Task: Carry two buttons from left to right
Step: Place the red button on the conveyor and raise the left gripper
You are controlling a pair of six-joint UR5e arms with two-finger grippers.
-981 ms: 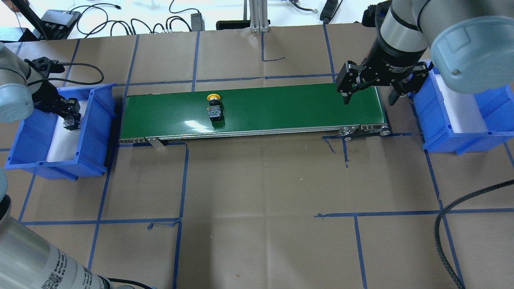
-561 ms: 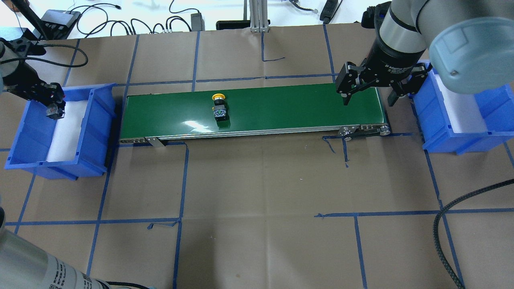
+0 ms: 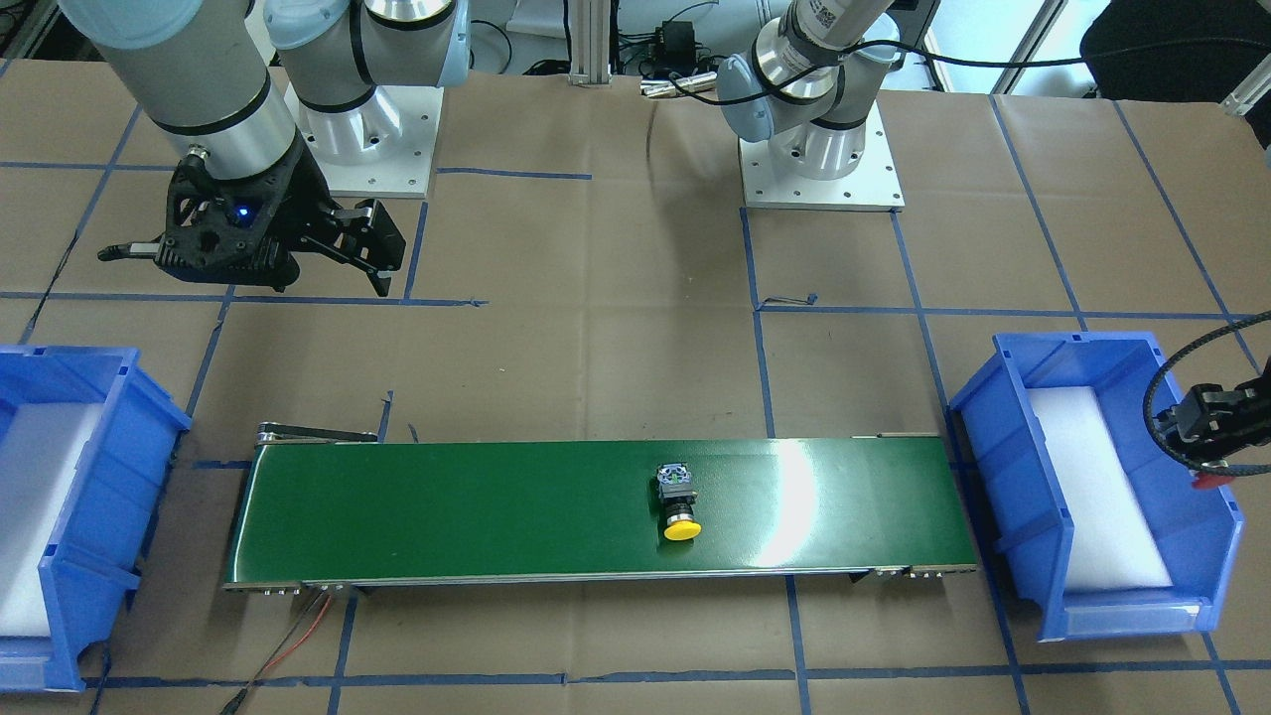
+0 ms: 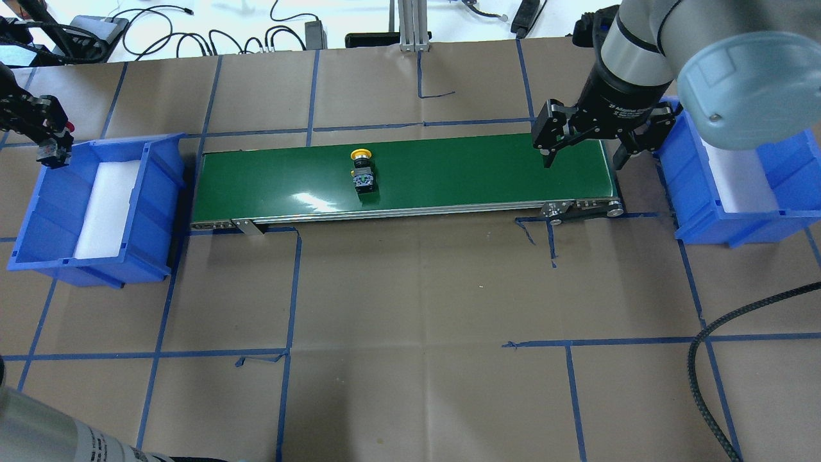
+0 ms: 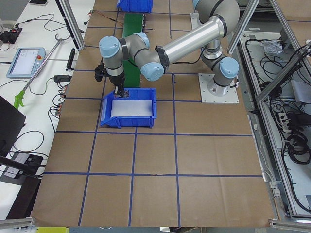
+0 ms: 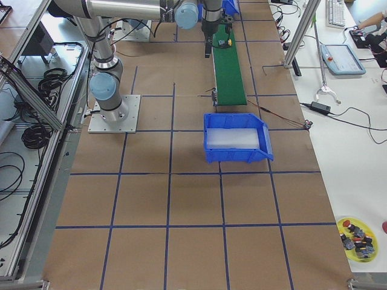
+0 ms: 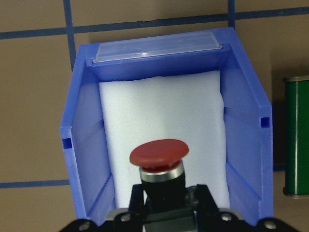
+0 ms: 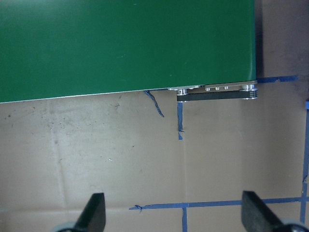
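The red button (image 7: 158, 155) lies sideways between the fingers of my left gripper (image 4: 48, 138). The gripper is shut on its black neck and holds it above the outer end of the left blue bin (image 4: 154, 192). The red cap also shows in the front view (image 3: 1209, 483). The yellow button (image 4: 362, 170) lies on its side near the middle of the green conveyor belt (image 4: 449, 173); it also shows in the front view (image 3: 678, 501). My right gripper (image 4: 582, 160) is open and empty, hovering over the belt's right end.
The right blue bin (image 4: 693, 186), lined with white foam, stands just past the belt's right end. A black braided cable (image 4: 699, 359) curls over the table's front right. A yellow dish (image 6: 357, 232) with several spare buttons lies on the side bench.
My left gripper has risen out of the left bin with the red button and moved outward. The yellow button has travelled a little to the right on the belt. The right gripper barely moved.
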